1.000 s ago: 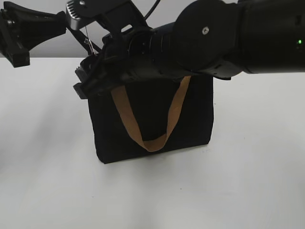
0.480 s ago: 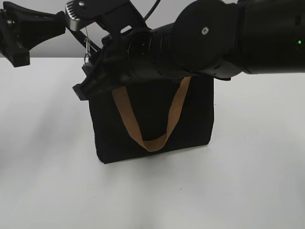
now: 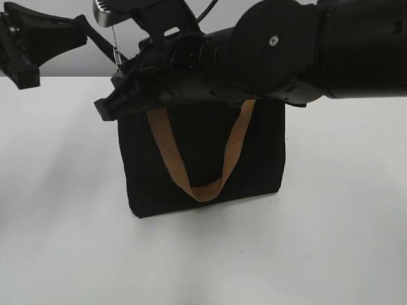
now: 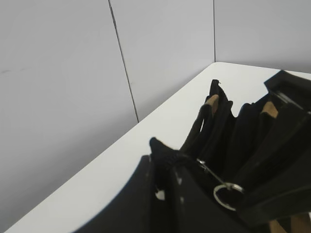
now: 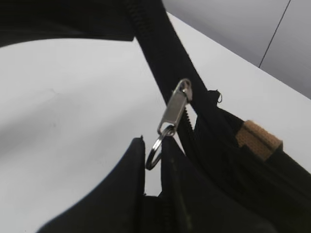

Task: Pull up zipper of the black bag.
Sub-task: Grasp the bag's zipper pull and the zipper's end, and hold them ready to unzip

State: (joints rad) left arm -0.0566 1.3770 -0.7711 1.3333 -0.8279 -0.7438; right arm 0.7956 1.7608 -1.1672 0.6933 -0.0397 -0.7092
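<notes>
right gripper [image 5: 153, 160]: clenched on zipper [image 5: 172, 114] ring, bag [image 3: 203, 159] edge taut. left gripper [image 4: 163, 194]: grasping zipper end. risk: ring slips out under strain.

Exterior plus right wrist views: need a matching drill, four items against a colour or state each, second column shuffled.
Items:
1. black bag
2. handle
3. pull tab
4. right end effector

Colour or state:
A. tan webbing loop hanging down the front panel
B. silver metal, with a ring at its lower end
C. stands upright on the white table
D. dark fingers closed around the ring

Pairs: 1-C, 2-A, 3-B, 4-D
</notes>
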